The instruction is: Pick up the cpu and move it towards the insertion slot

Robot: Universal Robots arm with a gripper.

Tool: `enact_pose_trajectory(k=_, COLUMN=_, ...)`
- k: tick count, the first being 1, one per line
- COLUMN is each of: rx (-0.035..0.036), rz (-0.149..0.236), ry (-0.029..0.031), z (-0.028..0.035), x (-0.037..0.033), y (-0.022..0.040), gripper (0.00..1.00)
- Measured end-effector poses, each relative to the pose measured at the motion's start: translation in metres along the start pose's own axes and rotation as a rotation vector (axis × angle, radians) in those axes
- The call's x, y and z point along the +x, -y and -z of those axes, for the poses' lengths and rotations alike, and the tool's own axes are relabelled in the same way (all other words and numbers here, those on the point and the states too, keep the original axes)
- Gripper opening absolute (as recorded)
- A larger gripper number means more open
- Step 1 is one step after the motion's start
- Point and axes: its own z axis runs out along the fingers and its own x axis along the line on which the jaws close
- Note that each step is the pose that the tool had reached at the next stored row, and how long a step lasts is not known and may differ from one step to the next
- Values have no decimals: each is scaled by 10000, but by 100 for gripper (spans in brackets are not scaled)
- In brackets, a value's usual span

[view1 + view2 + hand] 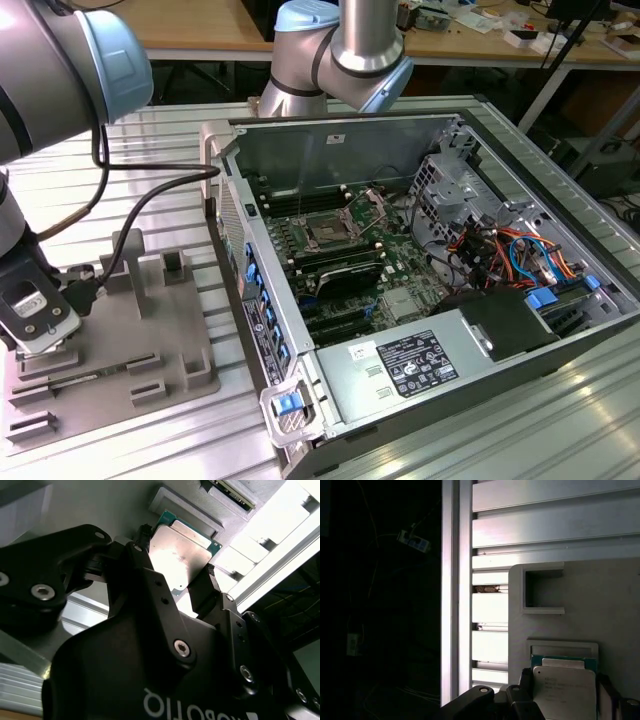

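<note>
Black gripper [175,557] closed on cpu [182,550], chip between both fingers [207,582], at grey tray [600,605].

This is a robotics lab or electronics workshop. An industrial robot arm [345,45] stands at the far edge of a ribbed aluminium-profile table [560,420]. The table carries an opened desktop computer case [330,140] with a bare motherboard [340,260], and a grey fixture tray [170,330]. Beyond it, wooden work tables [190,25] hold scattered small parts [520,35].
</note>
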Motion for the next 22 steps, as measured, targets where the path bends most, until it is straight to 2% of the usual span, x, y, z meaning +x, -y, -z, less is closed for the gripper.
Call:
enact_pose_trajectory(k=12, rx=0, rz=1, ry=0, z=49, x=0, y=-1, gripper=55)
enact_pose_trajectory(k=22, rx=1, rz=0, ry=-2, z=60, x=1, y=-2, gripper=55)
